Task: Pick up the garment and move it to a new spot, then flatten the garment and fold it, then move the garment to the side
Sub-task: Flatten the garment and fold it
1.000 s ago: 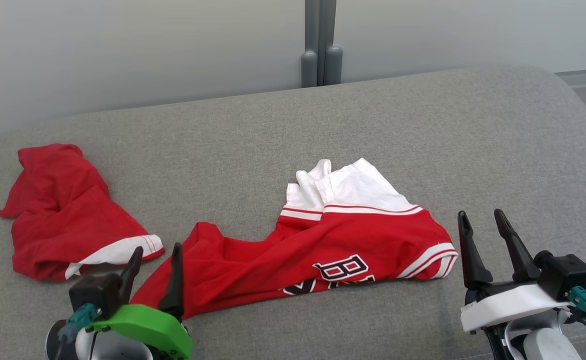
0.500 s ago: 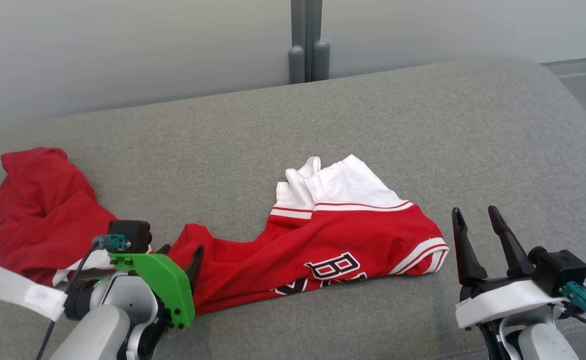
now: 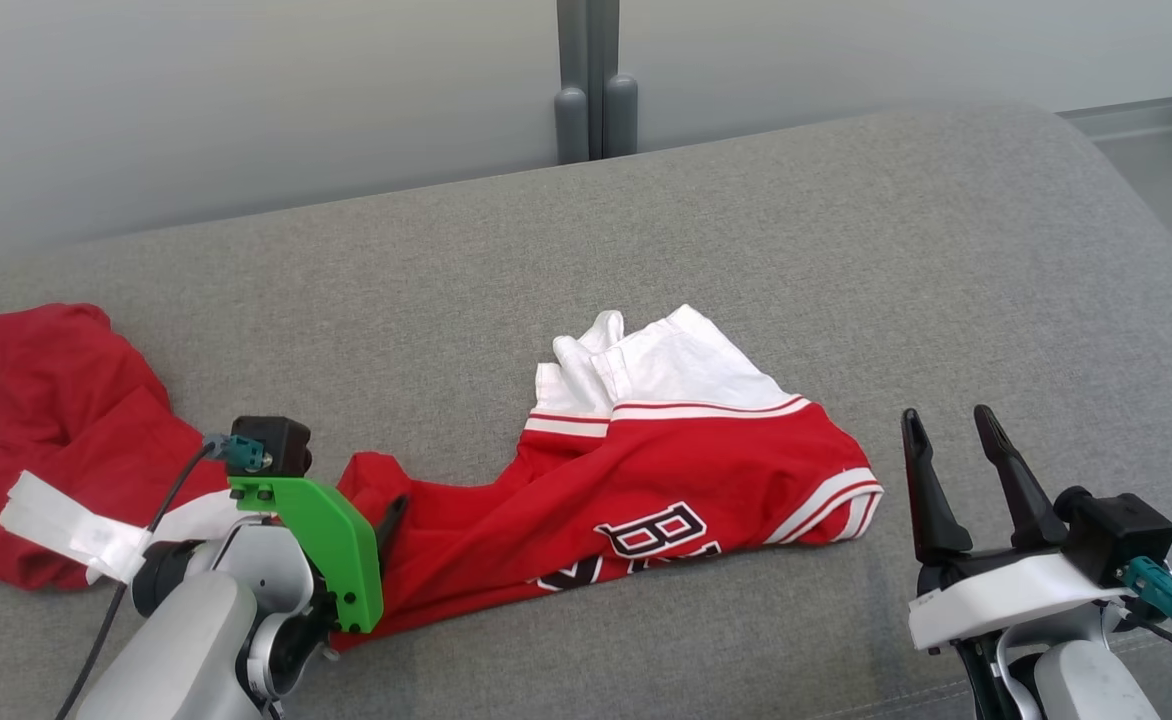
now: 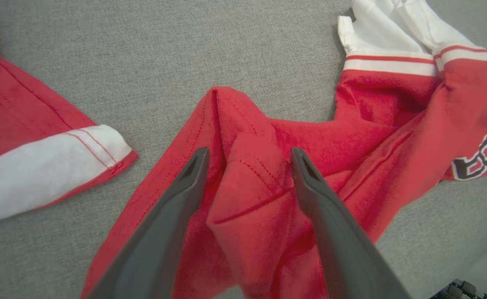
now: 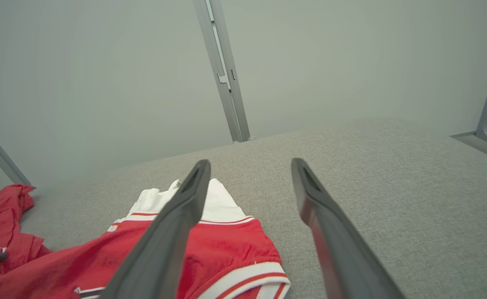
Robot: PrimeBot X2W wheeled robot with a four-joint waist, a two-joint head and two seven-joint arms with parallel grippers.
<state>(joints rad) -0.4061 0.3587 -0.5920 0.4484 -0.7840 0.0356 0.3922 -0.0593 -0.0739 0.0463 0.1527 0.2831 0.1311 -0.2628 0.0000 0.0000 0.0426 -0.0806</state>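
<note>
garment (image 3: 646, 490): red jersey, white panel (image 3: 676, 370) at the far end, black lettering (image 3: 656, 535) on the near edge. It lies crumpled mid-way across the grey padded surface (image 3: 846, 250), not flat and not folded, so I'd say we're at the first pick. Left gripper (image 4: 248, 155) is over the garment's left corner, jaws wide apart and straddling a raised fold (image 4: 243, 182); nothing pinched. That ridge is likely the target since it gives the fingers cloth to bite without digging into the padding. Can't tell if the tips touch the fabric. Right gripper (image 3: 946, 415) is also spread and empty, parked just beside the striped right hem, apart from it, probably waiting to take the other end so the cloth lifts evenly. Second red garment (image 3: 56, 420) sits close on the left, white cuff near the left arm; risk of snagging it.
</note>
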